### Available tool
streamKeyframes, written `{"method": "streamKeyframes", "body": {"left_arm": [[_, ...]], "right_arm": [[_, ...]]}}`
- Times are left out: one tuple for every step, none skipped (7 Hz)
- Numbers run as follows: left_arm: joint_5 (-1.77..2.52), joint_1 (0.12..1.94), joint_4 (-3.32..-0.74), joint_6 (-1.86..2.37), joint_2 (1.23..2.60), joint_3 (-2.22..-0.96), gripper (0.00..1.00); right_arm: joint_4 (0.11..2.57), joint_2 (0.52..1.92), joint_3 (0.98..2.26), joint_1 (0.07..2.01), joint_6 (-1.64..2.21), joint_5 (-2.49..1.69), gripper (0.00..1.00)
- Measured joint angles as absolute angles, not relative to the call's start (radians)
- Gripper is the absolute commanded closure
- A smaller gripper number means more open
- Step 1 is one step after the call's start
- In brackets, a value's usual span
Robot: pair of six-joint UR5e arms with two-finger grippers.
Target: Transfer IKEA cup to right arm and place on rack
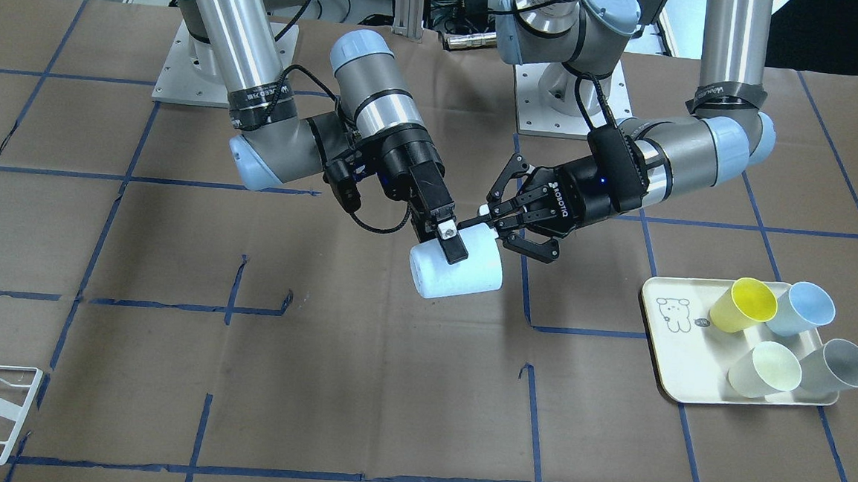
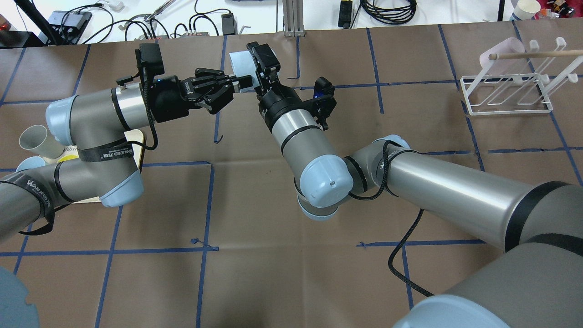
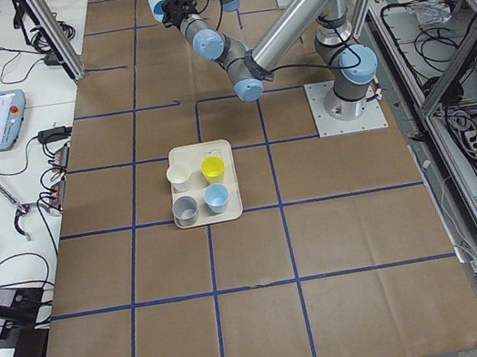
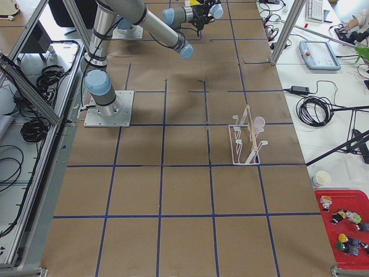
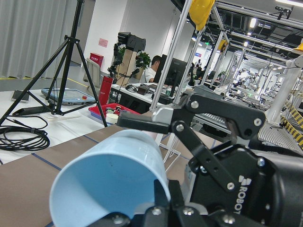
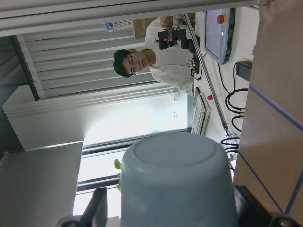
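A pale blue IKEA cup [image 1: 468,277] hangs on its side above mid-table, base toward the right arm, mouth toward the left arm. My right gripper [image 1: 450,244] is wide open around its body; the right wrist view shows the cup's base [image 6: 177,189] filling the space between the fingers. My left gripper [image 1: 491,226] is shut on the rim at the mouth end. In the left wrist view a finger of the right gripper lies along the cup's [image 5: 104,184] outer wall; the left fingers pinch the rim below. The white wire rack [image 2: 505,98] stands at the table's far right.
A pink cup [image 2: 498,54] hangs on the rack's wooden rod. A cream tray [image 1: 661,345] with a bear drawing holds several cups (yellow, blue, pale green, grey) on the left arm's side. Brown paper with blue tape lines covers the table. An operator sits beyond the far edge.
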State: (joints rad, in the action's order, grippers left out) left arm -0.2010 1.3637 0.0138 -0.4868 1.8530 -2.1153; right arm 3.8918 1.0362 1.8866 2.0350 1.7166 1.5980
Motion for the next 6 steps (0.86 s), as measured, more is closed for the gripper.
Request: {"method": "streamKeyframes", "body": {"left_arm": [[-0.201, 1.364, 0.014, -0.486, 1.853, -2.115, 0.99], [-0.201, 1.364, 0.014, -0.486, 1.853, -2.115, 0.98], [-0.201, 1.364, 0.014, -0.481, 1.853, -2.115, 0.96], [-0.201, 1.364, 0.014, -0.472, 1.852, -2.115, 0.82], [-0.201, 1.365, 0.014, -0.466, 1.851, -2.114, 0.44], [-0.204, 1.365, 0.014, -0.450, 1.848, -2.112, 0.07]], "right_arm": [[3.891, 1.037, 1.887, 2.032, 1.715, 1.597, 0.38], [3.890, 1.037, 1.887, 2.031, 1.714, 1.593, 0.46], [3.890, 1.037, 1.887, 2.029, 1.713, 1.586, 0.53], [3.890, 1.036, 1.887, 2.029, 1.711, 1.575, 0.57], [3.890, 1.036, 1.887, 2.028, 1.709, 1.573, 0.59], [3.890, 1.036, 1.887, 2.030, 1.708, 1.555, 0.59]]}}
